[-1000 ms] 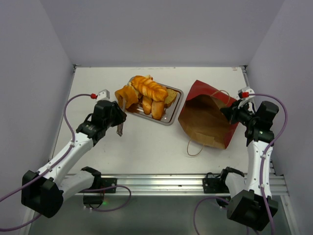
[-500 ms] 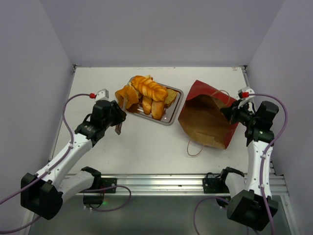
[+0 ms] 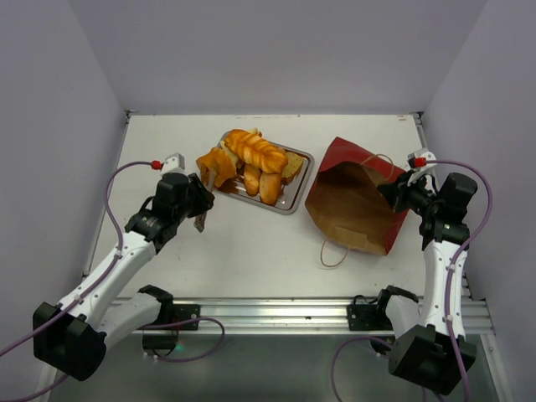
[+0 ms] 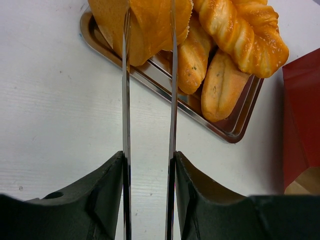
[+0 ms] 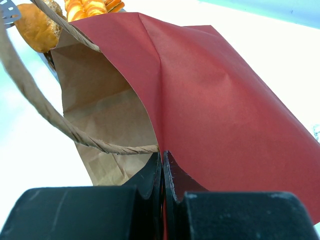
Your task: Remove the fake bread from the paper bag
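Several pieces of fake bread (image 3: pixel 255 155) lie heaped on a steel tray (image 3: pixel 286 206). My left gripper (image 3: pixel 197 205) (image 4: pixel 148 155), part open, holds a pair of thin metal tongs (image 4: pixel 125 100). Their blades reach over a toast slice (image 4: pixel 150 25) at the tray's left end; I cannot tell whether they pinch it. The dark-red paper bag (image 3: pixel 352 201) (image 5: pixel 210 90) lies to the right, its mouth towards the tray and its tan inside showing no bread. My right gripper (image 3: pixel 394 194) (image 5: pixel 163 155) is shut on the bag's rim beside a twine handle.
A second twine handle (image 3: pixel 331 251) loops onto the table in front of the bag. Walls close in on the left, back and right. A metal rail (image 3: pixel 276 311) runs along the near edge between the arm bases.
The left arm has drawn slightly leftward, tongs still at the toast slice. The right arm and the bag have not moved.
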`<action>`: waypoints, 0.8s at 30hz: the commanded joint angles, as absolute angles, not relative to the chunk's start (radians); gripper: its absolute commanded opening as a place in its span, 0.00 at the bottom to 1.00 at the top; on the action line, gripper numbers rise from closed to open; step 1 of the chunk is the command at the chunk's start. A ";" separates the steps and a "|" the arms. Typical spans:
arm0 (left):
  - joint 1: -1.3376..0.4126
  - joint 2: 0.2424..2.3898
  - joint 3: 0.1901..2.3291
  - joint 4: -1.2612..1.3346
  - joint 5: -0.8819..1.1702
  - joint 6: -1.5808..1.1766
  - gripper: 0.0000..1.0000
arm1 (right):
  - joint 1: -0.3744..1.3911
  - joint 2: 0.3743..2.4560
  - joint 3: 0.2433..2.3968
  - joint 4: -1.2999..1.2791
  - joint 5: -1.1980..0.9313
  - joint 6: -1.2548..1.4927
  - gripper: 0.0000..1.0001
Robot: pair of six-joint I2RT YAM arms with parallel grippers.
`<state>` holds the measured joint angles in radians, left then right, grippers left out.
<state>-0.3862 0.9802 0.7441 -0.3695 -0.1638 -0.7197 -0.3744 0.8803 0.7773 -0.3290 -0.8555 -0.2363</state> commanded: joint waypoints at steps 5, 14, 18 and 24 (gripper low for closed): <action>-0.379 0.948 0.790 -0.362 -0.173 -0.698 0.47 | -0.379 0.857 0.781 -0.307 -0.879 -0.235 0.02; -0.379 0.930 0.792 -0.373 -0.172 -0.696 0.47 | -0.379 0.854 0.779 -0.308 -0.877 -0.235 0.02; -0.379 0.917 0.793 -0.385 -0.167 -0.695 0.47 | -0.379 0.854 0.779 -0.308 -0.877 -0.235 0.02; -0.379 0.901 0.792 -0.403 -0.164 -0.693 0.47 | -0.379 0.851 0.781 -0.307 -0.877 -0.235 0.02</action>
<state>-0.3862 0.9291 0.7444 -0.3943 -0.1631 -0.7139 -0.3744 0.8688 0.7773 -0.3290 -0.8555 -0.2363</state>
